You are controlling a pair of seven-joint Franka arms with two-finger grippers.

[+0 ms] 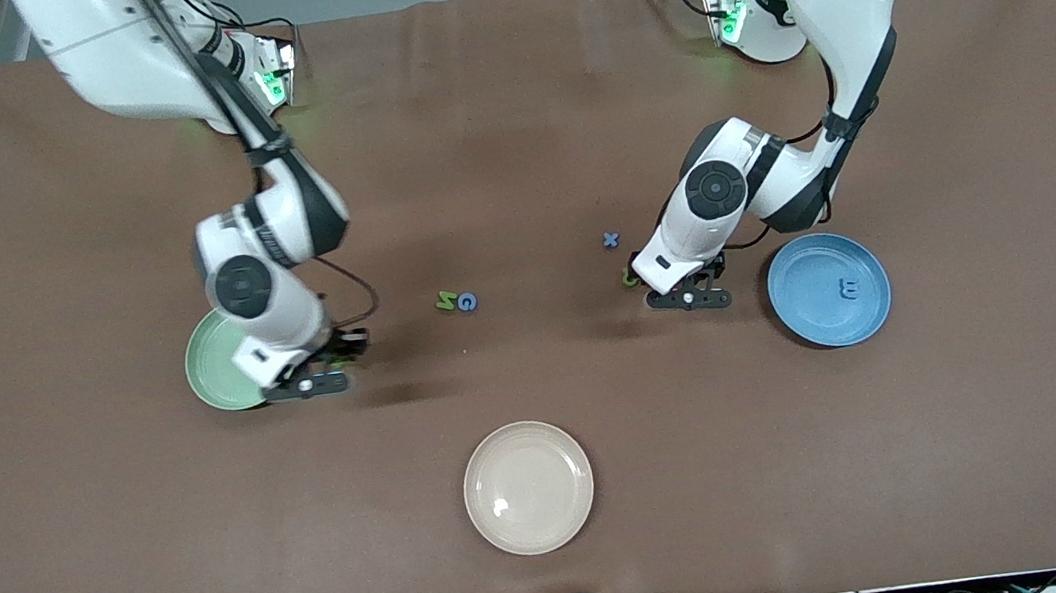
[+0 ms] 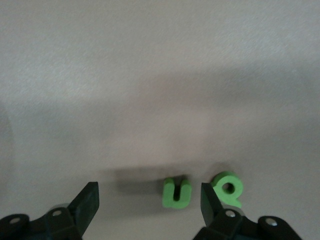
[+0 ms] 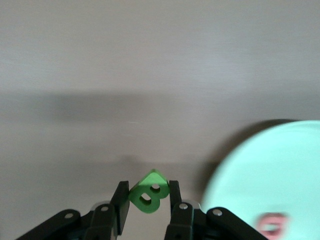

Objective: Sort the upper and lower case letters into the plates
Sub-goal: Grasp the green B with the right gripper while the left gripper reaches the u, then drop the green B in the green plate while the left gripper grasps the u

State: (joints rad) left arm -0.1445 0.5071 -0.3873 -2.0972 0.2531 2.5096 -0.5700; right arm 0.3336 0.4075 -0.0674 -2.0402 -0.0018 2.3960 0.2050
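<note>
The right claw point(image 3: 148, 200) is clamped on the green B point(image 3: 148, 193) beside the light green plate point(image 3: 270, 175) for capitals, while the left claw point(image 2: 150, 200) stands apart around the green n point(image 2: 177, 193).

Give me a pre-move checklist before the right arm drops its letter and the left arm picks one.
1. Right gripper shut on the green B: ok.
2. B over the light green plate: not ok, the wrist view shows it beside the rim.
3. Red letter already in that plate: ok.
4. Left gripper open: ok.
5. Green n between its fingers: ok; green p lies just outside.
6. Blue plate holds the blue m: ok.
</note>
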